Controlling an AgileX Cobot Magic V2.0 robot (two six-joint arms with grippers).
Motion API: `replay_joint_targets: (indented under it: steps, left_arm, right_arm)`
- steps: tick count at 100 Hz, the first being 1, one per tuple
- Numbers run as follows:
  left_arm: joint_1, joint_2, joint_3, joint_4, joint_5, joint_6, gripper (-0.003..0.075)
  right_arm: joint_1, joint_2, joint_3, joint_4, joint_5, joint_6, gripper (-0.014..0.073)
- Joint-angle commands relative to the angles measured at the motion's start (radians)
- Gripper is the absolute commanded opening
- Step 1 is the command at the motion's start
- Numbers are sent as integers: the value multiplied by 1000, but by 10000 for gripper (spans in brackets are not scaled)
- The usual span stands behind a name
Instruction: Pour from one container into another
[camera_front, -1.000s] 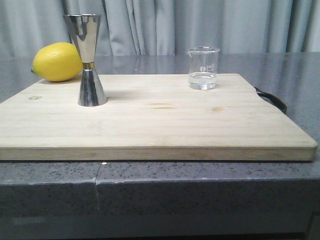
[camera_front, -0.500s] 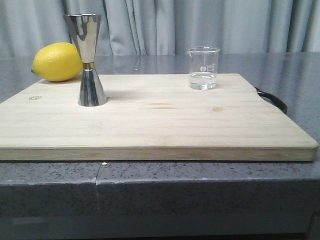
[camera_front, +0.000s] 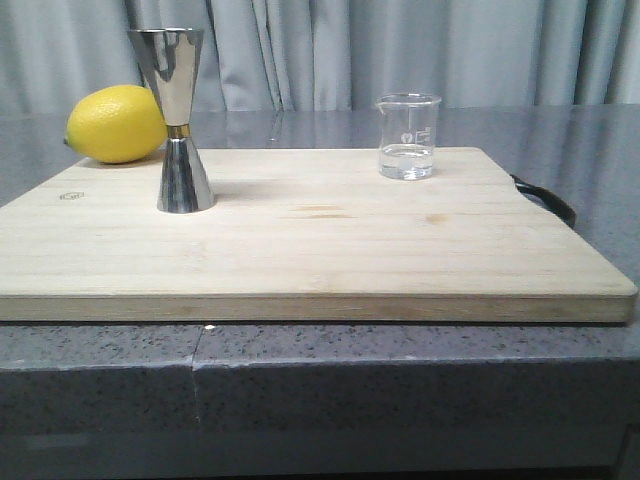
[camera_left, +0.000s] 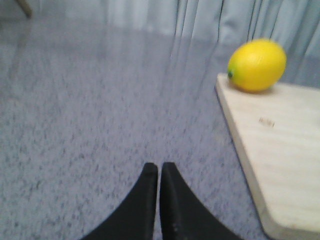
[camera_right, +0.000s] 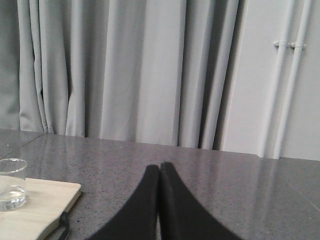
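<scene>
A small clear glass beaker (camera_front: 408, 136) with white marks and a little clear liquid stands at the back right of the wooden board (camera_front: 310, 250). It also shows in the right wrist view as the beaker (camera_right: 11, 184). The tall steel jigger (camera_front: 180, 120) with a gold band at its waist stands upright at the board's back left. Neither gripper appears in the front view. My left gripper (camera_left: 159, 166) is shut and empty over the grey counter, left of the board (camera_left: 280, 145). My right gripper (camera_right: 160, 166) is shut and empty, off the board's right end (camera_right: 40, 205).
A yellow lemon (camera_front: 115, 123) lies behind the jigger at the board's back left corner, also seen as the lemon (camera_left: 256, 65). A black strap (camera_front: 545, 198) hangs off the board's right edge. Grey speckled counter (camera_front: 300, 370) surrounds the board; curtains hang behind.
</scene>
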Motion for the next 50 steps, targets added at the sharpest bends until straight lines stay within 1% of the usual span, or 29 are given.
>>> replay_joint_targets:
  steps: [1,15,50]
  left_arm:
    - [-9,-24,35,12,-97,5,-20]
    - [-9,-38,37,0,-134,109,-20]
    - [-9,-38,37,-8,-123,111,-19]
  right_arm:
    - [-3,-9,-24,-24,-35,-1,-57]
    - [-3,-9,-24,-24,-33,-1,-57]
    - [-3,-9,-24,-24,-33,-1,-57]
